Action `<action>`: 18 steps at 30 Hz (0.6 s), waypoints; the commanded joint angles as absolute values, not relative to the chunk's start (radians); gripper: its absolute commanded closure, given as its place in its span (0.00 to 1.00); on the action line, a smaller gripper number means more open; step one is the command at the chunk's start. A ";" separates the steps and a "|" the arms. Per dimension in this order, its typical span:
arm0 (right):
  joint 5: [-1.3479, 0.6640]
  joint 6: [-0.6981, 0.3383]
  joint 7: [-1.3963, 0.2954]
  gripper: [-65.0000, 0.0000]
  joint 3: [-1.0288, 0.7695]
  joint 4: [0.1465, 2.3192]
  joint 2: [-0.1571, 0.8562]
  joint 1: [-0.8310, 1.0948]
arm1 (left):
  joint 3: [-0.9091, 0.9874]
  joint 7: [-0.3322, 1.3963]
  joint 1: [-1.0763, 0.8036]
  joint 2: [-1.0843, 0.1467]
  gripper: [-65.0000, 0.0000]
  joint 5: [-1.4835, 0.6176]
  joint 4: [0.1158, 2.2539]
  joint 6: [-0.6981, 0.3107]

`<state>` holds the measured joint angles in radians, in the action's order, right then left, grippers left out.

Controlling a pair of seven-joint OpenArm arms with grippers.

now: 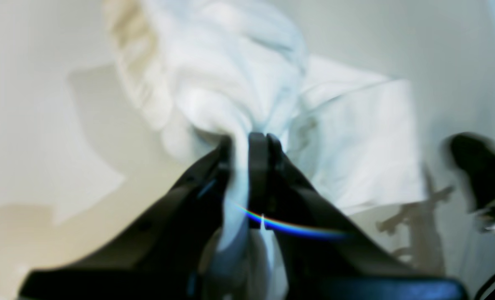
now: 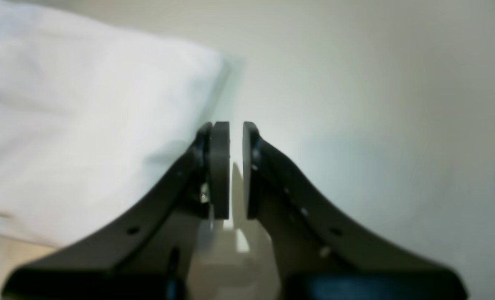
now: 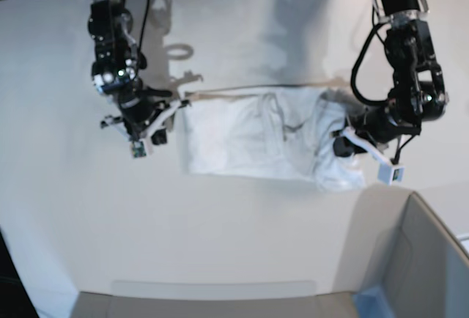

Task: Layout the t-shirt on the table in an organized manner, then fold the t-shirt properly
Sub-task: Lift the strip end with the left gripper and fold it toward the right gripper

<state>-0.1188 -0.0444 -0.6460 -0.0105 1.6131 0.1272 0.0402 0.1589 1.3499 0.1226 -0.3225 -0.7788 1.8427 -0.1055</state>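
The white t-shirt (image 3: pixel 249 138) lies as a rough rectangle on the table (image 3: pixel 220 223), and its right end is bunched up. In the left wrist view my left gripper (image 1: pixel 247 139) is shut on a gathered fold of the t-shirt (image 1: pixel 230 71), which fans out beyond the fingertips. In the base view that grip sits at the shirt's right end. My right gripper (image 2: pixel 236 129) stands just off the shirt's left edge (image 2: pixel 84 116). Its pads have only a narrow gap between them, with nothing in it and bare table showing through.
A grey box-like corner piece (image 3: pixel 421 259) stands at the front right. A thin tan strip (image 3: pixel 242 92) runs along the shirt's far edge. The other arm (image 1: pixel 481 175) shows dark at the right of the left wrist view.
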 commanded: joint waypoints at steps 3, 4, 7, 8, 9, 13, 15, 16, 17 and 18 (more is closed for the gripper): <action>-0.130 -0.050 -0.621 0.92 0.019 1.555 0.159 0.015 | 0.160 1.357 0.137 -0.288 1.00 -0.789 1.860 -0.107; -0.130 -0.050 -0.621 0.92 0.025 1.541 0.162 0.013 | 0.159 1.357 0.137 -0.275 1.00 -0.789 1.862 -0.107; -0.131 -0.050 -0.590 0.92 0.028 1.523 0.159 0.004 | 0.119 1.356 0.143 -0.234 1.00 -0.789 1.863 -0.107; -0.131 -0.050 -0.582 0.92 0.028 1.520 0.159 0.004 | 0.099 1.356 0.154 -0.220 1.00 -0.789 1.863 -0.107; -0.131 -0.050 -0.579 0.92 0.028 1.512 0.159 0.002 | 0.081 1.354 0.160 -0.200 1.00 -0.789 1.863 -0.107; -0.131 -0.050 -0.579 0.92 0.030 1.500 0.156 -0.008 | 0.042 1.349 0.166 -0.133 1.00 -0.789 1.863 -0.105; -0.131 -0.050 -0.579 0.92 0.030 1.500 0.154 -0.008 | 0.044 1.348 0.173 -0.102 1.00 -0.789 1.863 -0.105; -0.131 -0.050 -0.579 0.92 0.030 1.500 0.154 -0.008 | 0.042 1.346 0.186 -0.090 1.00 -0.789 1.863 -0.105; -0.131 -0.050 -0.579 0.92 0.030 1.500 0.154 -0.008 | 0.041 1.346 0.196 -0.082 1.00 -0.789 1.863 -0.105; -0.131 -0.050 -0.579 0.92 0.030 1.500 0.154 -0.008 | 0.039 1.346 0.202 -0.073 1.00 -0.789 1.860 -0.105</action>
